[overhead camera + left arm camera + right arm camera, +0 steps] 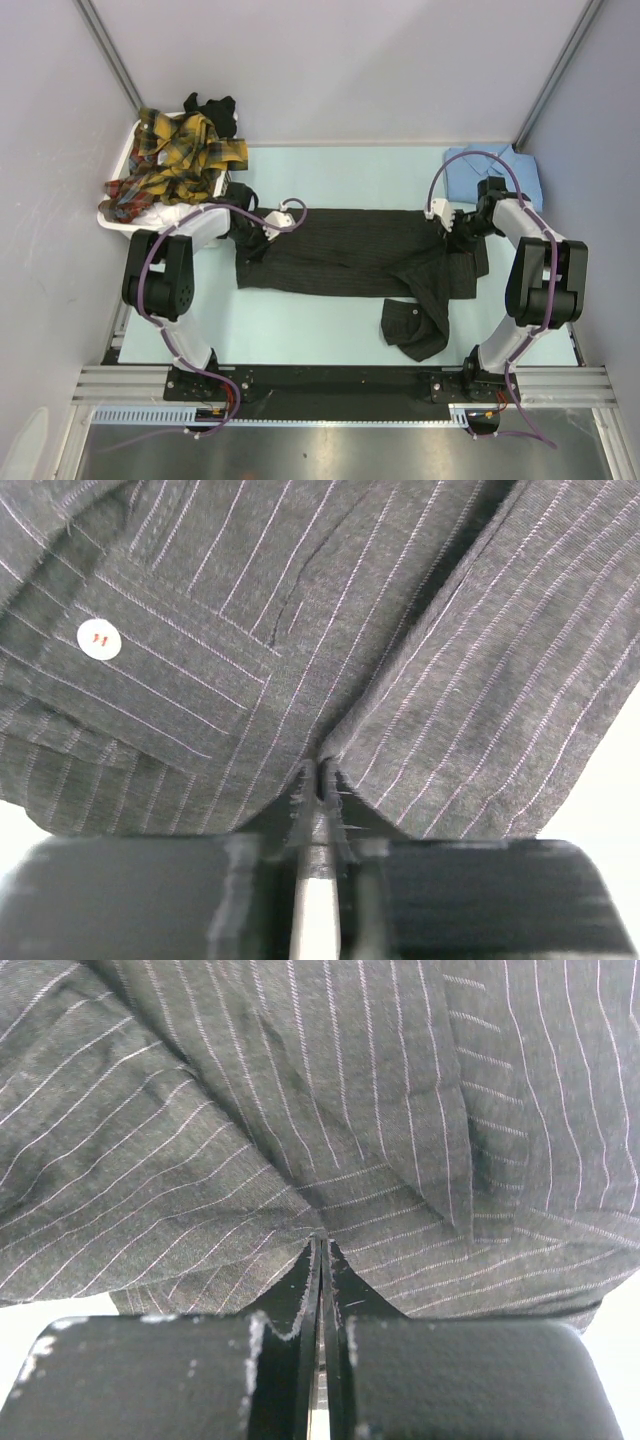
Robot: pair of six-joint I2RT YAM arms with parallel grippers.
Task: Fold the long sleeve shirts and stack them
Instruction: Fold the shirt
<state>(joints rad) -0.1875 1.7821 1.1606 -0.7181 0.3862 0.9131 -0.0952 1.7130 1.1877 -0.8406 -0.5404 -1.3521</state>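
From top view only: white laundry basket at far-left table edge, heaped with plaid shirts. Something black at its back rim, identity unclear. Just right of basket, left gripper down on left end of pinstripe shirt, spread lengthwise on pale table between both arms. One sleeve trailing toward near edge at right. Right gripper on shirt's right end. Light blue shirt folded flat in far-right corner, partly behind right arm, apart from the dark one.

From left wrist only: fine stripes, pale button with red thread, overlapped folds. Left fingers clenched nearly to touching, hairline slit only, cloth edge pinched at tips.

From right wrist only: striped folds and a seam running down toward tips. Right fingers pressed fully together, fold of same shirt nipped at tips.

Hard to make out: jaws from top, buried under wrists and cables. Depth of cloth between tips in either wrist view. Near finger bases blurred. Collar not locatable.
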